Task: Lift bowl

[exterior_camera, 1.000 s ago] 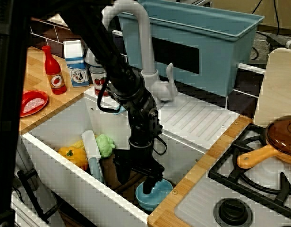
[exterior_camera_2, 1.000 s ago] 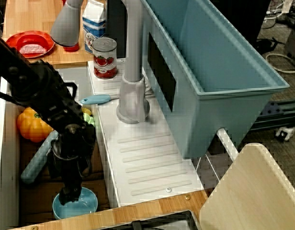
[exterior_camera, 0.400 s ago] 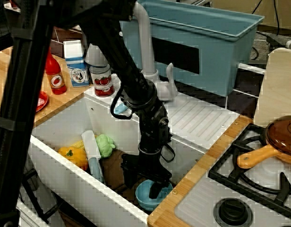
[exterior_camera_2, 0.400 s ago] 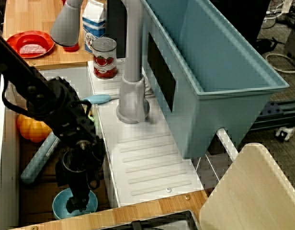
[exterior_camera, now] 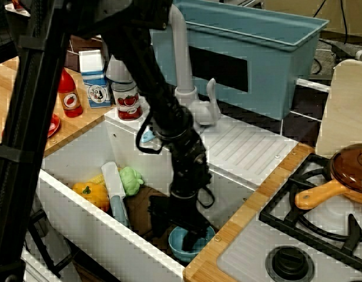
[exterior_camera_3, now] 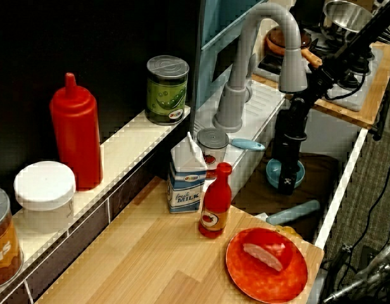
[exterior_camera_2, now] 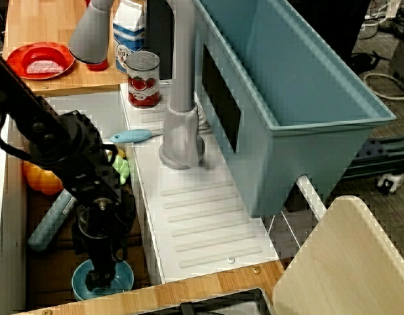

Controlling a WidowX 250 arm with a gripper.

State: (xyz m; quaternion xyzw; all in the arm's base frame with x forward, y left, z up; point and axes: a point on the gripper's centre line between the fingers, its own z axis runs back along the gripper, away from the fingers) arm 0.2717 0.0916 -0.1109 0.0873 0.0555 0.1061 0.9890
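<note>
Your gripper (exterior_camera: 190, 238) sits down in the bowl (exterior_camera: 182, 249); I cannot tell whether its jaws grip the rim. Lift carelessly and that smooth rim may slip free.

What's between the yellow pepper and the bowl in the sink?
A blue-handled knife lies between the yellow pepper and the bowl, then bare brown sink floor. Clearest in the front view.

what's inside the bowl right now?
Only the gripper, its black fingers reaching down into the light-blue bowl. No food shows on the visible rim and floor; the part under the fingers is hidden.
</note>
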